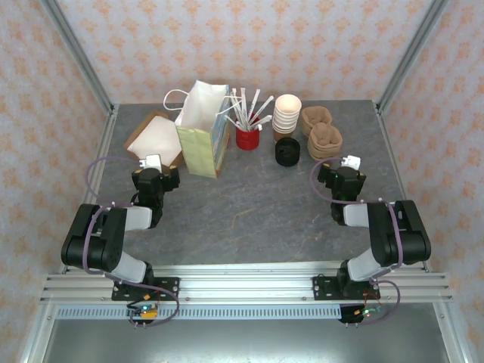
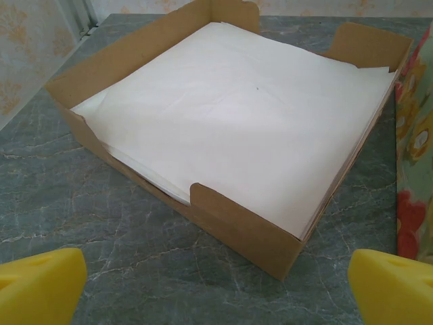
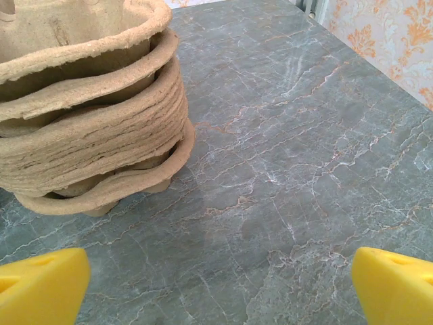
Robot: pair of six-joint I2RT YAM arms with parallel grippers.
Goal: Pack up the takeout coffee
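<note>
At the back left of the grey marbled worktop [image 1: 249, 204], a shallow brown cardboard tray [image 2: 230, 223] holds a stack of white paper sheets [image 2: 237, 115]. The left hand [image 2: 216, 288] hovers just in front of it, its yellow fingers [image 2: 40, 284] spread wide and grasping nothing. Just right of the tray stands a white paper bag with handles and a green flowered side [image 1: 204, 128], upright and open at the top. Next comes a red cup of white straws [image 1: 247, 136], then a stack of lidless cream paper cups [image 1: 287, 113]. A pile of round black plastic lids stands on the worktop just in front of that stack, between the red cup and a stack of brown moulded-pulp cup carriers [image 3: 88, 122]. The right hand [image 3: 220, 288] hangs near the carriers, to their front right, its yellow fingers [image 3: 396, 284] likewise released and holding nothing. Both hands are well apart from the lids.
</note>
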